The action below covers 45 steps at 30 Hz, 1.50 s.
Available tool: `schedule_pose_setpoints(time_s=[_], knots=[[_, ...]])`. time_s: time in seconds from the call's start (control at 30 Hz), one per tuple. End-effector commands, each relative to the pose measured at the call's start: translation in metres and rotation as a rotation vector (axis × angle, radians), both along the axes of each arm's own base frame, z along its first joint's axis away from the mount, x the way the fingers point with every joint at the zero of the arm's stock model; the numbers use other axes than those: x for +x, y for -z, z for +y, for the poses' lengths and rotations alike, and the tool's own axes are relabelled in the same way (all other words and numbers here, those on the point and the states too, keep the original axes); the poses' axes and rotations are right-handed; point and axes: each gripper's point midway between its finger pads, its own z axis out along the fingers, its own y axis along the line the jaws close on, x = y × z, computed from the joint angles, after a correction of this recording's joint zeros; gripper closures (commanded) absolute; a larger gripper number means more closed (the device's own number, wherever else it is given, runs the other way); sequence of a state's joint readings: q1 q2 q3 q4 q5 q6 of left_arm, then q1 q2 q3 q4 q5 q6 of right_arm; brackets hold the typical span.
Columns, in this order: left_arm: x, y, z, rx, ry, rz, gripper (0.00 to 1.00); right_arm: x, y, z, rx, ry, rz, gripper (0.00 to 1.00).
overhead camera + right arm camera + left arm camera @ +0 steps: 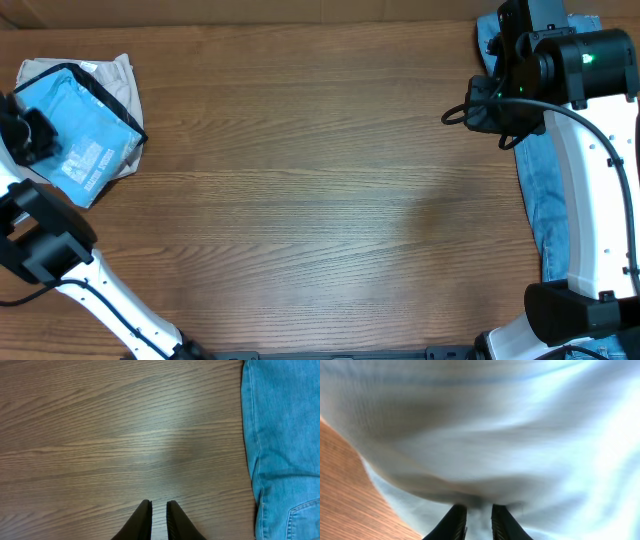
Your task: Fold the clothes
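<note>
The T-shirt (75, 125) lies folded into a small packet at the desk's (300, 200) far left corner, on top of a beige garment (112, 70), probably stacked there as finished. It is sky blue, with small white print facing up. The left tool (473, 512) moves empty above it, perhaps tidying. The right tool (159, 505), pressed nearly together and empty, waits over bare wood beside the jeans (285, 435).
</note>
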<state>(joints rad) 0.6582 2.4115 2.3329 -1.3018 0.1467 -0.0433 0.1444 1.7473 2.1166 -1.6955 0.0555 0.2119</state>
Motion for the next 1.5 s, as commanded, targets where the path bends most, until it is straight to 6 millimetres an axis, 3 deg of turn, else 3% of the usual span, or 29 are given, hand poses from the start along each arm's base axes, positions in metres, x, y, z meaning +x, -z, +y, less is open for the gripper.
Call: schedule_pose_setpoints(time_s=[0.0,0.07,0.2,0.27,0.37,0.57,0.6,0.63,0.67,0.87,0.97,1.1,1.17,1.33,1.47], knots=[[0.032,-0.062,-0.018,0.036,0.103,-0.165,0.79,-0.003,-0.016,0.000,0.008,-0.003,-0.054,0.85],[0.039,-0.095,-0.029,0.048,0.131,-0.235,0.78,-0.003,-0.016,0.000,0.008,-0.002,-0.055,0.85],[0.051,-0.159,-0.065,0.082,0.212,-0.370,0.72,0.002,-0.018,0.000,0.011,-0.003,-0.075,0.50],[0.055,-0.180,-0.087,0.113,0.272,-0.404,0.68,0.010,-0.022,0.002,0.016,-0.003,-0.112,0.39],[0.061,-0.203,-0.130,0.134,0.369,-0.442,0.56,0.029,-0.028,0.005,0.022,-0.021,-0.187,0.31],[0.072,-0.217,-0.229,0.115,0.591,-0.465,0.28,0.063,-0.020,0.021,0.040,-0.155,-0.239,0.18],[0.074,-0.216,-0.247,0.119,0.627,-0.459,0.17,0.070,-0.013,0.022,0.039,-0.157,-0.232,0.15],[0.075,-0.215,-0.264,0.124,0.659,-0.451,0.00,0.077,-0.006,0.023,0.038,-0.157,-0.223,0.10],[0.075,-0.214,-0.274,0.128,0.680,-0.446,0.00,0.082,-0.001,0.023,0.038,-0.157,-0.219,0.01],[0.071,-0.208,-0.331,0.193,0.783,-0.393,0.00,0.114,0.026,0.031,0.058,-0.157,-0.215,0.00],[0.062,-0.203,-0.347,0.170,0.808,-0.365,0.00,0.113,0.031,0.031,0.057,-0.157,-0.198,0.00],[0.035,-0.192,-0.352,0.128,0.829,-0.256,0.00,0.094,0.029,0.029,0.057,-0.148,-0.150,0.00],[0.017,-0.185,-0.351,0.102,0.832,-0.181,0.00,0.085,0.021,0.027,0.066,-0.127,-0.151,0.00],[-0.002,-0.182,-0.352,0.051,0.755,-0.131,0.00,0.058,-0.009,0.023,0.076,-0.099,-0.180,0.01],[-0.033,-0.174,-0.344,0.050,0.726,-0.050,0.00,0.029,-0.026,0.018,0.080,-0.088,-0.181,0.03]])
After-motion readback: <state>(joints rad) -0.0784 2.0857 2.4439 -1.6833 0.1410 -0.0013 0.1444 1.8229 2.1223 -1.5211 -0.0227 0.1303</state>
